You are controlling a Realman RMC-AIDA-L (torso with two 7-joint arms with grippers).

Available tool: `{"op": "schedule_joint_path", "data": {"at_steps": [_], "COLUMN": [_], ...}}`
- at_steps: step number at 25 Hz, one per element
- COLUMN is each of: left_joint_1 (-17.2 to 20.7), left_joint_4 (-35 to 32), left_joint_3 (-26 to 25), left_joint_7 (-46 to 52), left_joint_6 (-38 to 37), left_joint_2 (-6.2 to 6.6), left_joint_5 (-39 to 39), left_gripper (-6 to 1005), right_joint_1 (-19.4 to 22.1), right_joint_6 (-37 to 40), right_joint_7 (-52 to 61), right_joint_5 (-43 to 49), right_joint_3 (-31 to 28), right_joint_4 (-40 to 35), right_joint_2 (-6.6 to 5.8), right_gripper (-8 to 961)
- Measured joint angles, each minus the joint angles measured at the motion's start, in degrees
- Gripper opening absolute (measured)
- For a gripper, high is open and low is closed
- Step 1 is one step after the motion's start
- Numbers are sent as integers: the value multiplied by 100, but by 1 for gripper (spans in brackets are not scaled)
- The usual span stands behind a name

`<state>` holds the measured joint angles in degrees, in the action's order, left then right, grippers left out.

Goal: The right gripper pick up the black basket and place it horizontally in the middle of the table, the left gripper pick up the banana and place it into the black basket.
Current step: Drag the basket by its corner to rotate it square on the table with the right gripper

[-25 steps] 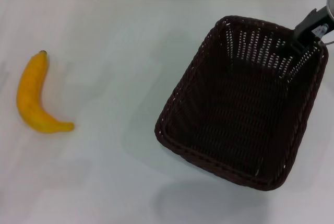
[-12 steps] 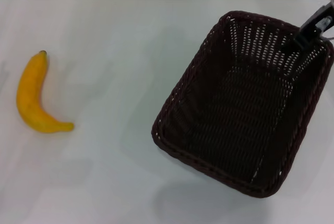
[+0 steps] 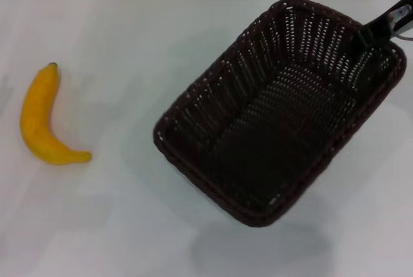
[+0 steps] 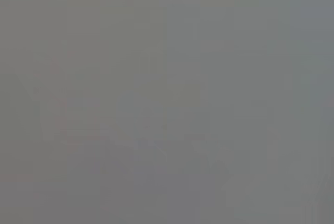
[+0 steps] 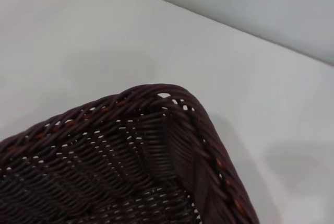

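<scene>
White tabletop (image 3: 129,225) filled the head view, bearing one banana (image 3: 37,122) and one black basket (image 3: 271,106). The banana, yellow, curved, dark-stemmed, lay at the robot's left, well apart from the basket. The basket, dark woven wicker with open-weave sides, sat askew toward the right. One right gripper (image 3: 377,28) met its far right rim, apparently clamped on the rim. Left wrist view showed only featureless grey; the left gripper appeared nowhere. Right wrist view alone showed one basket corner (image 5: 172,130) close up, braided rim over white table (image 5: 78,36), no fingers visible.
</scene>
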<state>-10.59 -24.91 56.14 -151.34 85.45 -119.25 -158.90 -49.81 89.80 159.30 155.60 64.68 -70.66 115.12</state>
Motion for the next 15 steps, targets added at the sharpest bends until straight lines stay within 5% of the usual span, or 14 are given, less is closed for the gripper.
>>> {"op": "schedule_joint_path", "data": {"at_steps": [8,15], "left_joint_1": [37,61], "left_joint_4": [3,-18], "left_joint_3": [2,2], "left_joint_7": [107,248], "left_joint_6": [7,15], "left_joint_2": [7,7], "left_joint_5": [-2,1], "left_gripper": [856,855], "right_joint_1": [122,244], "right_joint_6": [334,330], "right_joint_7": [340,347], "right_joint_5": [-152,-200], "right_joint_3": [-727,-1042], "right_joint_4": [-178,-183], "right_joint_2": [99,60], "right_gripper": [225,176]}}
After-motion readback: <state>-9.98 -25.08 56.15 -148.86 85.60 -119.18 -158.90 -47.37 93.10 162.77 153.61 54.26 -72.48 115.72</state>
